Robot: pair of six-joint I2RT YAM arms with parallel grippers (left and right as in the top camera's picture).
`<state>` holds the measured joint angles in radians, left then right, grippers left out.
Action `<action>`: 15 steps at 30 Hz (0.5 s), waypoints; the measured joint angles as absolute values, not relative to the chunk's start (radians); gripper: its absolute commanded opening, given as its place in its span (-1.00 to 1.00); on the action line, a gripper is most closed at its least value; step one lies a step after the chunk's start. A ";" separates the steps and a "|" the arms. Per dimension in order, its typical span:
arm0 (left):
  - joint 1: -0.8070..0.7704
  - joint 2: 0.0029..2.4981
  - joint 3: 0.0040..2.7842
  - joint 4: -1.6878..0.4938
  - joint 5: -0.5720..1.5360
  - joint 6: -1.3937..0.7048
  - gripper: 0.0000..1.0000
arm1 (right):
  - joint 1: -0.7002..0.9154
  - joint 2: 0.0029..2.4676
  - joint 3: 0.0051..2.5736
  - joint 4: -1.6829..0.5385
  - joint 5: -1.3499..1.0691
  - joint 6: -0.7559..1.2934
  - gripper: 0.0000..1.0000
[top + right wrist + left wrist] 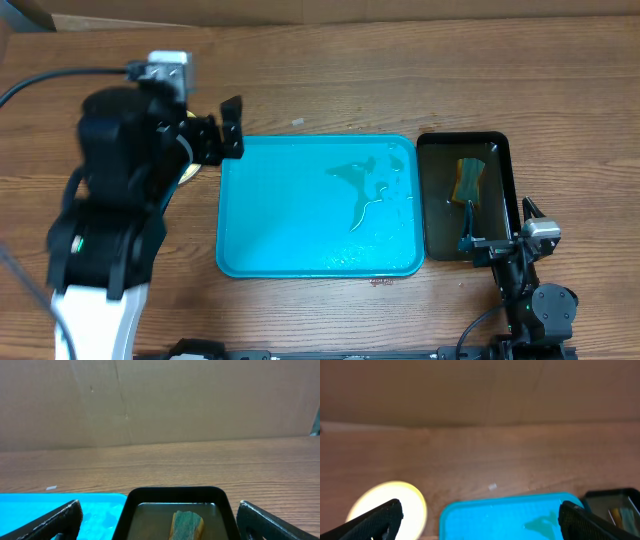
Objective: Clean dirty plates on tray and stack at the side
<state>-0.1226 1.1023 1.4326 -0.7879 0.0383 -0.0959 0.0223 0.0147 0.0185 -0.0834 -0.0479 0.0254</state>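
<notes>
The turquoise tray (300, 250) lies mid-table with no plates on it, only thin puddles of water (360, 185). It also shows in the left wrist view (485, 527) and the right wrist view (30, 502). A pale yellow plate (380, 502) lies on the table left of the tray. Only a sliver of it (188, 175) shows under my left arm, and I cannot tell whether other plates lie beneath it. My left gripper (220, 135) (481, 506) is open and empty above the tray's far left corner. My right gripper (497, 222) (160, 505) is open and empty at the near end of the black tray.
A narrow black tray (500, 145) (175, 495) holding shallow water and a green-and-yellow sponge (468, 180) (187, 525) stands right of the turquoise tray. A brown cardboard wall (160, 405) runs along the table's far edge. A small white scrap (492, 487) lies beyond the tray.
</notes>
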 measured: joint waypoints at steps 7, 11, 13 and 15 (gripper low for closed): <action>-0.123 0.938 1.401 -0.820 -0.007 -0.093 1.00 | 0.022 0.015 0.019 -0.084 -0.047 0.025 1.00; -0.123 0.832 1.301 -0.826 -0.016 -0.093 1.00 | 0.022 0.015 0.019 -0.084 -0.047 0.025 1.00; -0.123 0.774 1.231 -0.832 -0.017 -0.093 1.00 | 0.022 0.015 0.019 -0.084 -0.048 0.025 1.00; -0.123 0.712 1.146 -0.832 -0.015 -0.093 1.00 | 0.022 0.015 0.019 -0.084 -0.048 0.025 1.00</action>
<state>-0.1226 0.7124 1.1461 -0.8322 -0.0151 -0.0929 0.0223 0.0147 0.0185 -0.0841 -0.0479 0.0250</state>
